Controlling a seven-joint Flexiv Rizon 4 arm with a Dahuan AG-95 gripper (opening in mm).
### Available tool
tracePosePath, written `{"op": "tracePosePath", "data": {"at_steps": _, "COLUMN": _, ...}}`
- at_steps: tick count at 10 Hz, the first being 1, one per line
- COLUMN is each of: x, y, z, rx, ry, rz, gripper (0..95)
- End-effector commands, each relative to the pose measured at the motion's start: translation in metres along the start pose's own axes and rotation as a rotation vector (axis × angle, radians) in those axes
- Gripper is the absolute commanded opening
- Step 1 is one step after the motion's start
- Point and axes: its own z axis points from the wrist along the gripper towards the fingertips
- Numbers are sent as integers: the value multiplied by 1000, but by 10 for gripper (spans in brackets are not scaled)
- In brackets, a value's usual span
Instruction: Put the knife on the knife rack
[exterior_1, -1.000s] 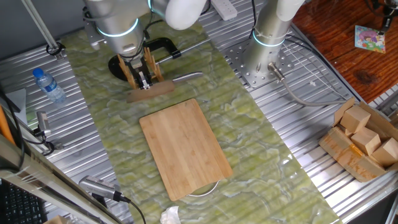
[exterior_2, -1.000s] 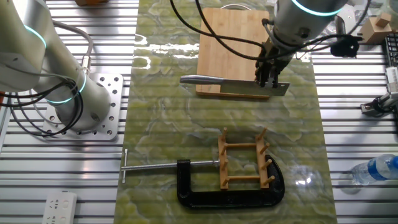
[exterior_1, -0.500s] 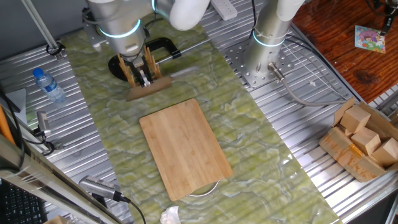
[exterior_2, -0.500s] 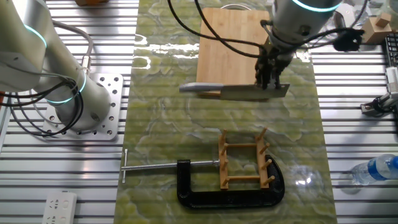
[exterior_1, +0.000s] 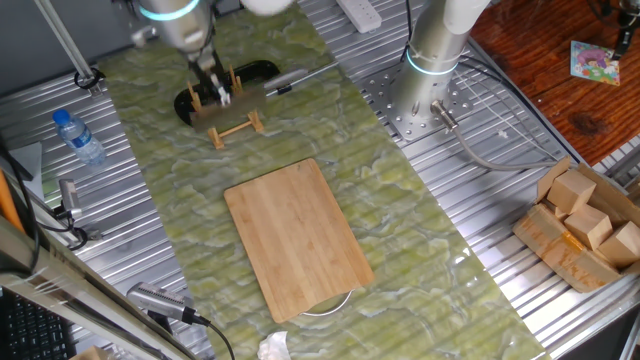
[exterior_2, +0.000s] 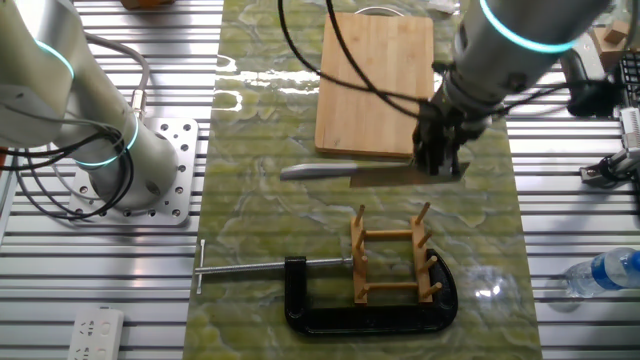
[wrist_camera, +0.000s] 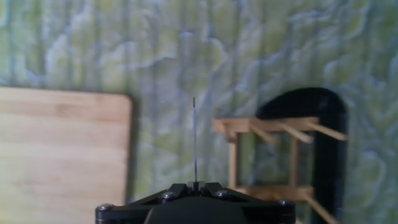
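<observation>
My gripper (exterior_2: 440, 160) is shut on the knife (exterior_2: 380, 173), an all-steel cleaver, and holds it in the air. The blade is level and on edge, and the slim handle (exterior_2: 315, 172) points away from the fingers. The knife hangs between the cutting board (exterior_2: 375, 85) and the knife rack (exterior_2: 393, 255), a little short of the rack. In the hand view the blade shows as a thin line (wrist_camera: 194, 137) rising from my shut gripper (wrist_camera: 194, 184), with the rack (wrist_camera: 273, 158) to its right. In one fixed view my gripper (exterior_1: 215, 88) is just above the rack (exterior_1: 235, 127).
A black clamp (exterior_2: 340, 315) with a steel bar wraps the rack's far side. The cutting board (exterior_1: 295, 235) lies mid-mat. A water bottle (exterior_1: 78, 137) stands left. A second arm's base (exterior_1: 425, 100) and a box of wooden blocks (exterior_1: 585, 225) are right.
My gripper has carried the knife off the cutting board's edge toward the rack and risen higher. The rack and the clamp have not moved.
</observation>
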Motion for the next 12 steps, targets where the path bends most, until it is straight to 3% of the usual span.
{"op": "tracePosePath", "data": {"at_steps": 1, "x": 10, "y": -18, "z": -6, "rx": -6, "ry": 9, "rz": -19, "gripper": 0}}
{"op": "tracePosePath", "data": {"at_steps": 4, "x": 24, "y": -42, "z": -9, "rx": -2, "ry": 12, "rz": -46, "gripper": 0}}
{"op": "tracePosePath", "data": {"at_steps": 9, "x": 32, "y": -64, "z": 2, "rx": 0, "ry": 7, "rz": -70, "gripper": 0}}
{"op": "tracePosePath", "data": {"at_steps": 12, "x": 30, "y": -69, "z": 14, "rx": -1, "ry": 2, "rz": -68, "gripper": 0}}
